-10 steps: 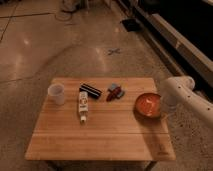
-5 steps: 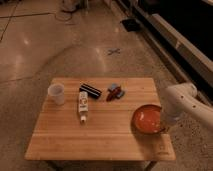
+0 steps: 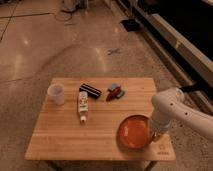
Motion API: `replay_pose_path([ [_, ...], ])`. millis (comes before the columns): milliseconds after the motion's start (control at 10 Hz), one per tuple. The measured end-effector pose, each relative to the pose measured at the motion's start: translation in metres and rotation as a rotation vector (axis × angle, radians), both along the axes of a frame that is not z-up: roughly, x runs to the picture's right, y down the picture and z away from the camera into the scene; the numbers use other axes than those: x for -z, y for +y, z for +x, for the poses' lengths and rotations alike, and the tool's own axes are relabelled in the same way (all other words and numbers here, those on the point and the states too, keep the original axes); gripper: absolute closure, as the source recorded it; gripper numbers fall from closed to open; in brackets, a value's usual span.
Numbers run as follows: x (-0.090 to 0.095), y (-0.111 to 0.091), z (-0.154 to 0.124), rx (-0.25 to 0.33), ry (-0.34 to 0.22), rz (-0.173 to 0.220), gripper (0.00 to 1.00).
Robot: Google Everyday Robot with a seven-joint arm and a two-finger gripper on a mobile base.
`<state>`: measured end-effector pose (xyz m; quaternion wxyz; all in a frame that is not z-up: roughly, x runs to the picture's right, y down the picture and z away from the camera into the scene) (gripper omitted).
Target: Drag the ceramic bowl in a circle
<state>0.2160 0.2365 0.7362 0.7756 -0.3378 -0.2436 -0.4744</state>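
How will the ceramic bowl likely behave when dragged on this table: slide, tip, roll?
Wide and shallow, the ceramic bowl probably slides flat rather than tipping. Its glossy glaze may slip against the tool at its right rim. Being near the table's front edge, it could fall and break.

A polished, speckled floor fills most of the view, glossy with soft patches of reflected light and crossed by thin seam lines. A small blue taped cross marks it behind the pale wooden worktop. A dark mat and loose cables lie farther back. Along the right runs a long pale ledge with deep shadow beyond. The gripper is low over the worktop's near right corner.
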Motion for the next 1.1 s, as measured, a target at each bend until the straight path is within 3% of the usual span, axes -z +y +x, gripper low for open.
replay_pose_path([
  [200, -0.029, -0.016, -0.034, 0.012, -0.041, 0.040, 1.00],
  [400, -0.056, -0.032, -0.050, 0.024, -0.049, 0.076, 1.00],
  [600, -0.085, -0.063, -0.062, 0.022, -0.039, 0.127, 1.00],
  [900, -0.118, -0.119, -0.036, -0.012, 0.046, 0.211, 1.00],
  [1100, -0.127, -0.137, -0.008, -0.028, 0.102, 0.238, 1.00],
])
